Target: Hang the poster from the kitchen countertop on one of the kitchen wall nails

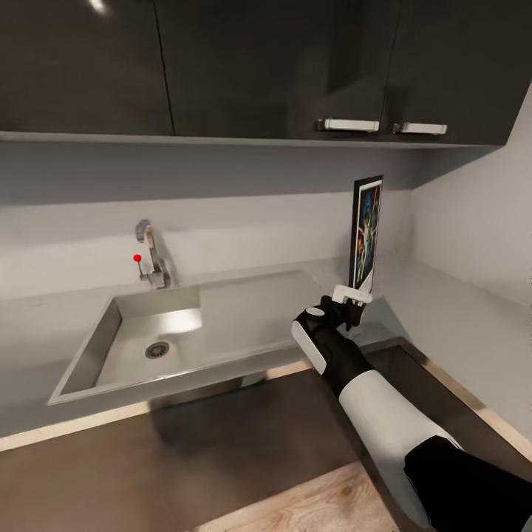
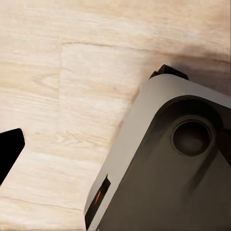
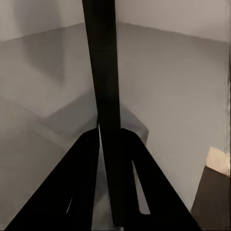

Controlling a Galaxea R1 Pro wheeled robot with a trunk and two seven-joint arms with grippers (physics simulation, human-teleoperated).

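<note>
One poster (image 1: pixel 366 233) up off the worktop, pinched at its bottom edge.

The right gripper (image 1: pixel 353 301) has its fingers pressed on the frame, holding it upright, probably so it's ready to go flat against a wall. Kitchen countertop (image 1: pixel 451 325) sits below; sink (image 1: pixel 111 340) is at 9 o'clock from the poster. The left fingers (image 2: pixel 9 149) are holding nothing.

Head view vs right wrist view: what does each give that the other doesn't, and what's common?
Head view alone: the poster's printed face, the sink with its faucet, the dark wall cabinets, and the right arm's white forearm.

Right wrist view alone: the poster's black edge pinched between the two dark fingers, seen end-on.

Both: the right gripper shut on the upright poster, above the grey kitchen countertop at its corner.
</note>
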